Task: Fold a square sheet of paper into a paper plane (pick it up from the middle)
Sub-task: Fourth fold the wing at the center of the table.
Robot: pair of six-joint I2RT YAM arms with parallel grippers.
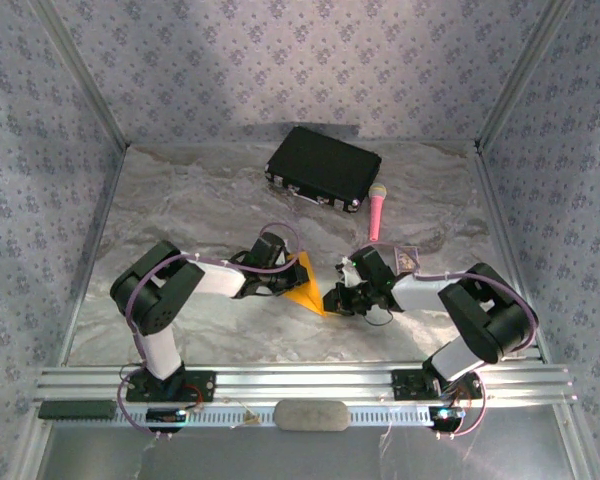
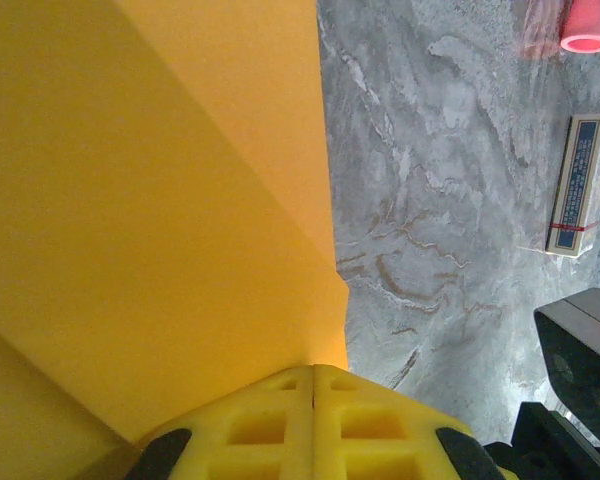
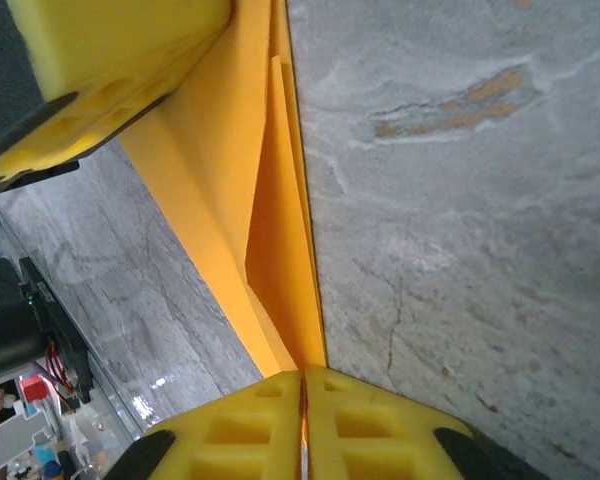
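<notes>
Paper [image 1: 306, 287] (a creased wedge) stretches ahead of each gripper: left gripper [image 2: 313, 372] clenched on one end, right gripper [image 3: 302, 376] still slightly open at the other.

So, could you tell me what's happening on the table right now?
Both arms are working on a sheet of orange-yellow paper in the middle of the table. The left gripper is shut on it and the right gripper is still slightly open at the opposite side. It's creased into a pointed wedge, not a finished plane. The black case and pink microphone sit farther back.
</notes>
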